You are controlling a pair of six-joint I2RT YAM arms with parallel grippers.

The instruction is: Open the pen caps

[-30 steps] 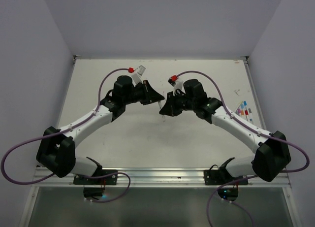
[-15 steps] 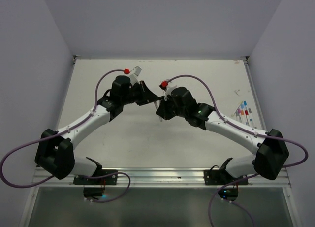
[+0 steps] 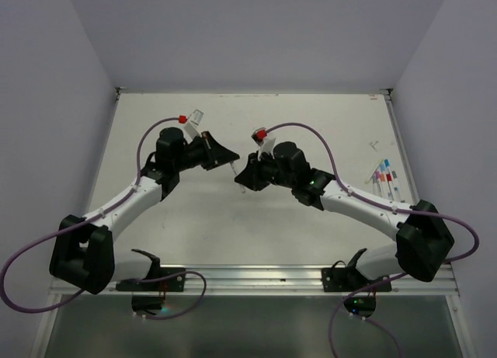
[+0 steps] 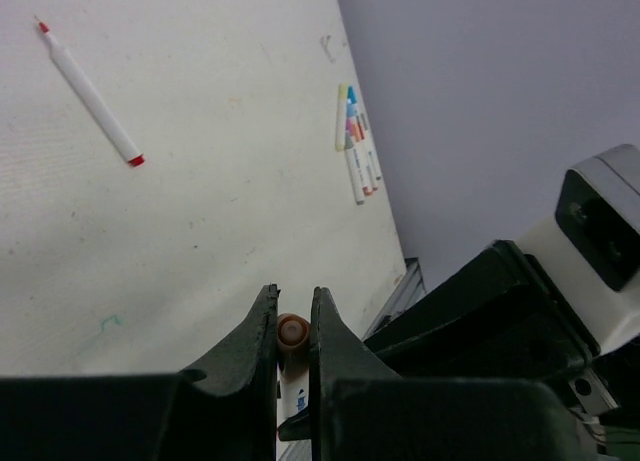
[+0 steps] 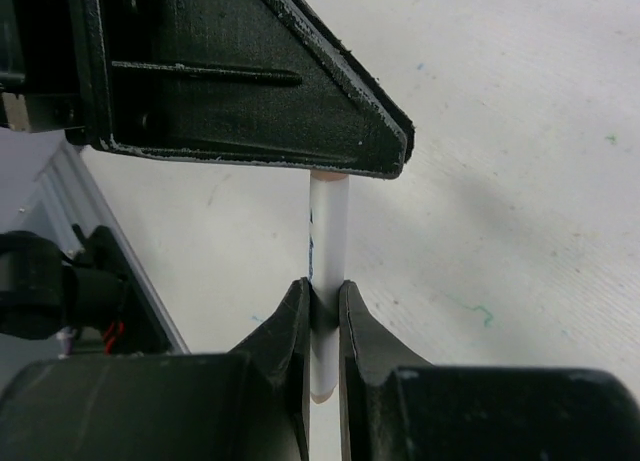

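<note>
Right wrist: right gripper (image 5: 322, 293) clamps a white pen (image 5: 328, 221); left wrist: left gripper (image 4: 294, 303) clamps its orange cap (image 4: 291, 331), fingers pressed tight.

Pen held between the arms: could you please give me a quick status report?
Left tool shut on pen cap. Right tool shut on white pen barrel. Cap separation not visible. Nothing in the way.

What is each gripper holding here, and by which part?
One pen: the right gripper clamps its white barrel, the left gripper pinches its coloured end.
</note>
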